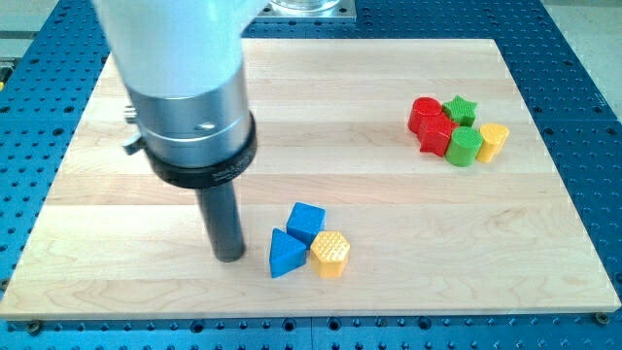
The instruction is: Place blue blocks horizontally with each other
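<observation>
A blue cube (307,222) and a blue triangular block (285,254) lie touching near the view's bottom centre, the cube up and to the right of the triangle. A yellow hexagonal block (330,253) touches both on the right. My tip (229,257) rests on the board just left of the blue triangle, a small gap apart from it.
At the view's upper right sits a cluster: two red blocks (429,124), a green star (461,109), a green cylinder (465,147) and a yellow block (493,141). The wooden board (321,97) lies on a blue perforated table (593,117). The arm's wide body hides the board's upper left.
</observation>
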Robot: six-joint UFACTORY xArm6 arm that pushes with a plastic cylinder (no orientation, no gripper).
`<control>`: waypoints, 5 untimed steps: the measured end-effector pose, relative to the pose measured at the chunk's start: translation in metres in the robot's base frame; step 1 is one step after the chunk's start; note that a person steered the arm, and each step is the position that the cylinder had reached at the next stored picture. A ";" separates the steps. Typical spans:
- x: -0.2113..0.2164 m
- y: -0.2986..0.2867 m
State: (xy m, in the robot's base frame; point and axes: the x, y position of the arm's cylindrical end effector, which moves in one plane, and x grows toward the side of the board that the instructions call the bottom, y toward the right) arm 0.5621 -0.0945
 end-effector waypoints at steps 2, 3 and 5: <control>0.000 -0.032; -0.005 -0.032; -0.052 -0.032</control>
State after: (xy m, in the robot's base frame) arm 0.5105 -0.1265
